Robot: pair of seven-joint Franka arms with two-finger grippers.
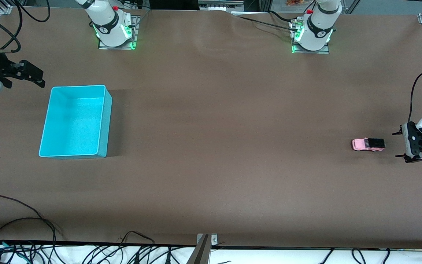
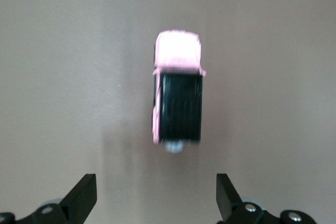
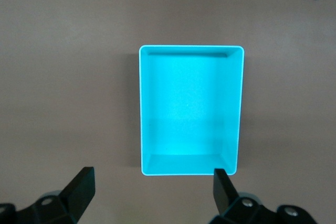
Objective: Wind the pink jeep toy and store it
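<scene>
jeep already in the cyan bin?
No, the pink jeep toy sits on the bare table toward the left arm's end, well apart from the cyan bin, which holds nothing.

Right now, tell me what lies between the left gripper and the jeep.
Nothing: only bare table separates the open left gripper from the jeep. The left wrist view shows it best; the front view agrees.

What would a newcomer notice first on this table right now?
The bright cyan bin, empty, stands out toward the right arm's end of the table. The tiny pink jeep toy sits alone on the brown table toward the left arm's end. The left gripper is beside it with fingers open; the right gripper waits open near the bin.
</scene>
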